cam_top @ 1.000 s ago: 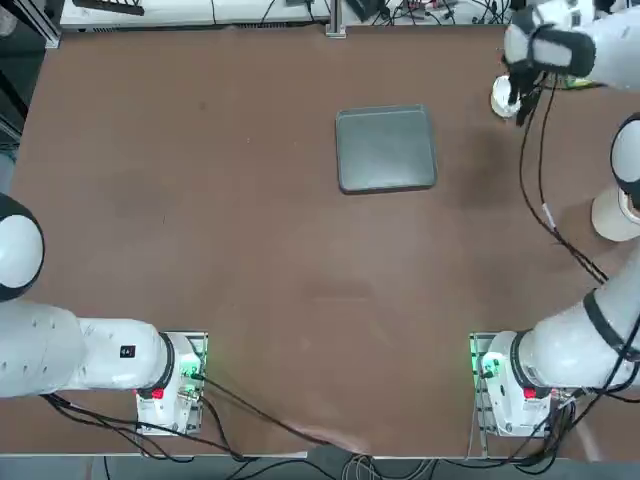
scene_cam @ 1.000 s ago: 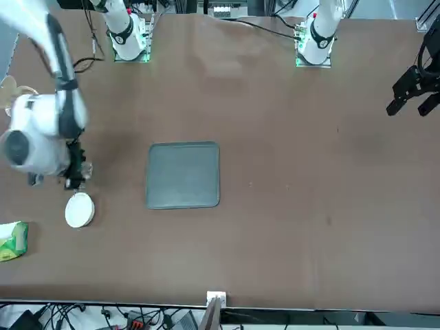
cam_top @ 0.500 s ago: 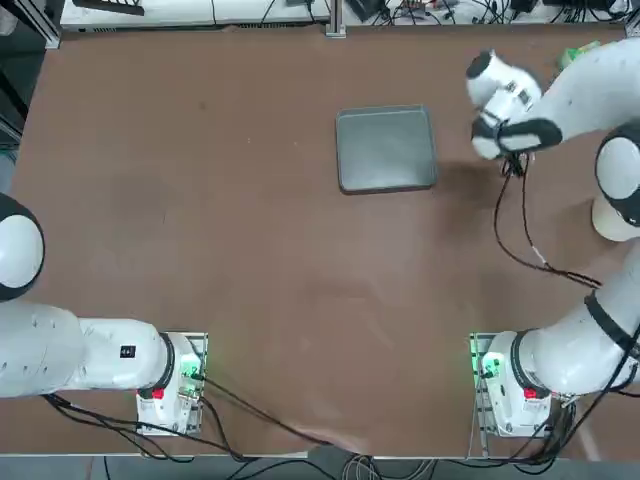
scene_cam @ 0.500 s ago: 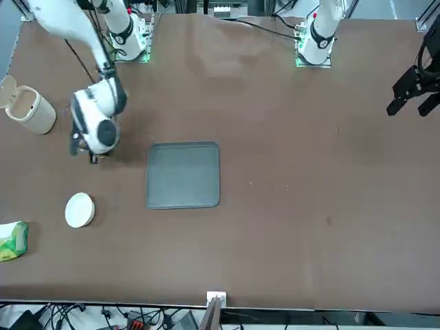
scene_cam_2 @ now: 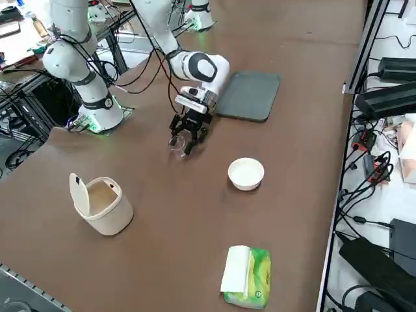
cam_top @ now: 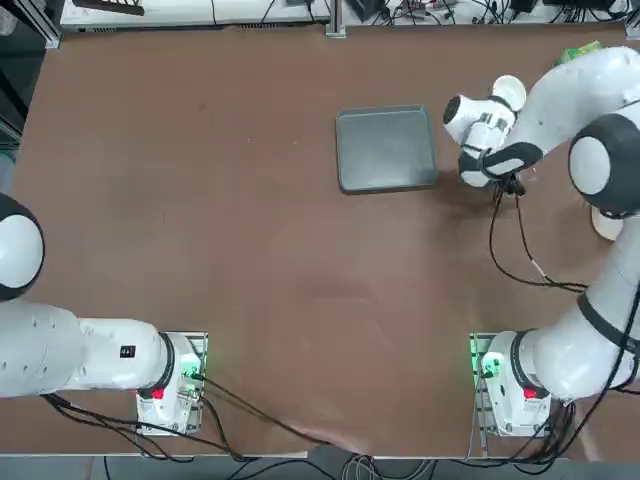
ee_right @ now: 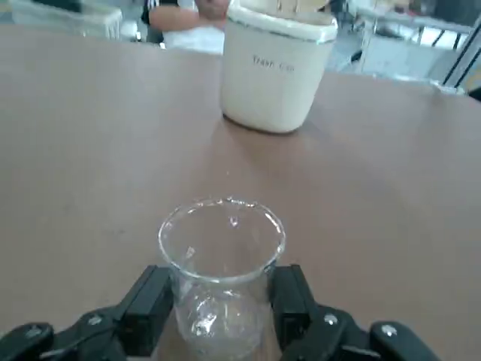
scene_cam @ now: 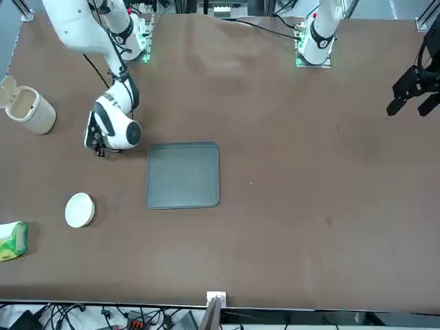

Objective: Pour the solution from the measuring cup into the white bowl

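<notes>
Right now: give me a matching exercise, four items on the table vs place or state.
Items:
1. measuring cup
2. white bowl
3. grey tray
4. wipes pack

Place or state:
A. nearest the table's edge by the side camera
B. standing free between cup and wipes pack
C. flat behind the arm's wrist
D. upright in the shut jaws of the right gripper

Pairs: 1-D, 2-B, 3-C, 4-A

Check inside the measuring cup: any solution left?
Measuring cup, clamped in the right pincer, looks clear throughout with only glints near its base. No liquid level shows; a thin film cannot be ruled out.
</notes>
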Motion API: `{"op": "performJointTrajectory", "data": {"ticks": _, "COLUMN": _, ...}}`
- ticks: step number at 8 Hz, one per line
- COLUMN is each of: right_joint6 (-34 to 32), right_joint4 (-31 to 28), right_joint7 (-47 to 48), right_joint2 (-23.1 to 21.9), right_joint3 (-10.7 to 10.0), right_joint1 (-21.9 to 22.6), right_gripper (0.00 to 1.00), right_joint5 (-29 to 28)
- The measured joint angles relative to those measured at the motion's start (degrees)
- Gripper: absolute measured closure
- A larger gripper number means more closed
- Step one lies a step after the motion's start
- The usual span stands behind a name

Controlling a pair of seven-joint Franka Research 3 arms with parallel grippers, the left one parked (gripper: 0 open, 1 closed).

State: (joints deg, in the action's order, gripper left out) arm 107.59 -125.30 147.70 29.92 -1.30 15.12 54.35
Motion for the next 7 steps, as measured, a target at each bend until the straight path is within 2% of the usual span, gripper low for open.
{"op": "performJointTrajectory", "data": {"ticks": 2, "right_joint6": -1.8, "right_joint4": 0.7, "right_joint7": 2.5, "right_joint2": 2.9, "right_joint3": -0.1, "right_joint1": 0.4, "right_gripper": 0.23, "right_joint5": 2.3}}
{"op": "performJointTrajectory", "data": {"ticks": 5, "right_joint6": -3.2, "right_joint4": 3.3, "right_joint7": 2.3, "right_joint2": 3.7, "right_joint3": -0.2, "right_joint1": 0.5, "right_gripper": 0.00, "right_joint5": 2.5}}
{"op": "performJointTrajectory", "data": {"ticks": 7, "right_joint6": -3.2, "right_joint4": 6.0, "right_joint7": -0.8, "right_joint2": 3.6, "right_joint3": 1.4, "right_joint1": 0.9, "right_gripper": 0.00, "right_joint5": -0.5}}
